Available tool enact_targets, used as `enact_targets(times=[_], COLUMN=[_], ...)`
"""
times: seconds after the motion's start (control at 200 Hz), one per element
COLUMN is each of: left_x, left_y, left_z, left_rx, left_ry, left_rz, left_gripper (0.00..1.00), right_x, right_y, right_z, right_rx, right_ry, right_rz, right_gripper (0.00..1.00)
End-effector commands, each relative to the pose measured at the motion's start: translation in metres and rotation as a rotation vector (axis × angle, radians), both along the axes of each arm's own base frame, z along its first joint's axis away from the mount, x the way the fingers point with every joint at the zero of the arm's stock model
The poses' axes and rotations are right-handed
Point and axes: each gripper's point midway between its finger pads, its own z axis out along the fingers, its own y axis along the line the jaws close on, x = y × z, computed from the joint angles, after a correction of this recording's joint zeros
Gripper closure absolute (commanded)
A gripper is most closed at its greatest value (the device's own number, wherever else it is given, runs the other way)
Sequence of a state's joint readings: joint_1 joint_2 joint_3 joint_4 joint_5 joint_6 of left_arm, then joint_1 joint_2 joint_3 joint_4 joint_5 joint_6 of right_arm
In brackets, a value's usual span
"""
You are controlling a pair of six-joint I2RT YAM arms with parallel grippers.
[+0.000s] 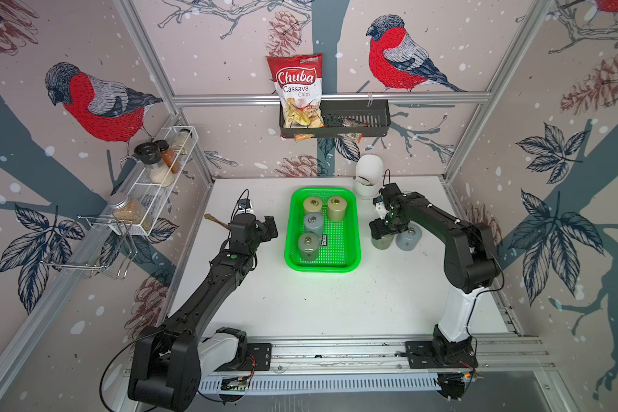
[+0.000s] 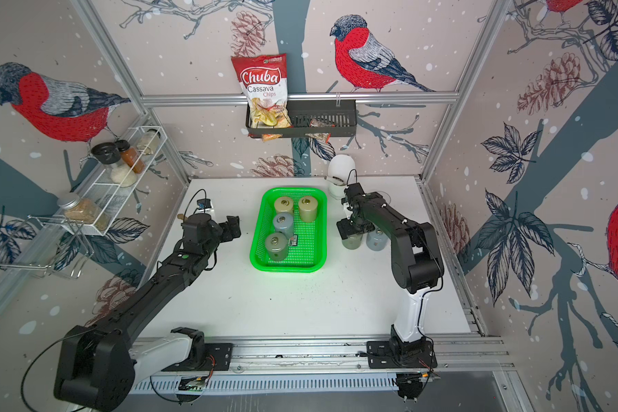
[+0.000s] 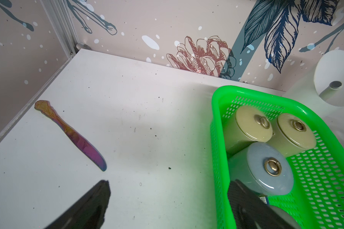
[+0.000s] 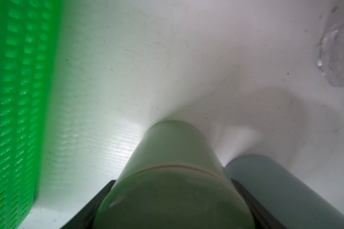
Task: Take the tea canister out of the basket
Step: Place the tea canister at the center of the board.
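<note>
Right tool is pinching the pale green canister across the body, jaws on opp sides around the lid seam. Canister is out of the basket, upright at the desk on basket's right side, just beside a blue-grey canister. Can't tell if base is down yet. Left tool spread wide, empty, hovering near basket's other side. 4 more canisters upright in basket, packed close, w/ small dark packet beside them.

Handling, my guess: rigid smooth cylinder w/ glossy finish, so prob slippery. No give under the pads, so needs a firm squeeze centred on the diameter or it slips out. Looks like glazed ceramic or coated tin. If ceramic, could chip on a hard set-down. Lids in basket show a small ring pull, and fit may be loose. Don't lift by ring, take the sidewall. Doesn't look heavy. Neighbour is close, so open jaws carefully on release.
</note>
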State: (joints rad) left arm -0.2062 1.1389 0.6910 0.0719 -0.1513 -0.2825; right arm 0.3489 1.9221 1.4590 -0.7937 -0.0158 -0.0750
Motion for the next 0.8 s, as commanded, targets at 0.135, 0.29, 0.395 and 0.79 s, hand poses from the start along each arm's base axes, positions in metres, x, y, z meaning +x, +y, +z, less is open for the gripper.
enact_targets(times=[0.135, 0.29, 0.395, 0.79], left_x=[0.003, 0.002, 0.001, 0.001], left_y=[-0.002, -0.003, -0.004, -0.005], left_z=[0.007, 0.008, 0.009, 0.012], left_rx=[-0.001, -0.009, -0.015, -0.027], left_ry=[-0.026, -0.027, -0.031, -0.038], left_rz=[-0.009, -0.013, -0.015, -0.017], left_gripper=[0.03, 0.03, 0.03, 0.03], right_x=[-0.001, 0.001, 0.002, 0.004], right_y=[0.006, 0.008, 0.007, 0.008], right_z=[-0.001, 0.002, 0.004, 0.012], right_rx=[0.023, 0.028, 0.027, 0.031], right_ry=[0.004, -0.003, -0.008, -0.027], right_rz=[0.024, 0.033, 0.035, 0.035], right_gripper=[0.31, 0.22, 0.16, 0.0])
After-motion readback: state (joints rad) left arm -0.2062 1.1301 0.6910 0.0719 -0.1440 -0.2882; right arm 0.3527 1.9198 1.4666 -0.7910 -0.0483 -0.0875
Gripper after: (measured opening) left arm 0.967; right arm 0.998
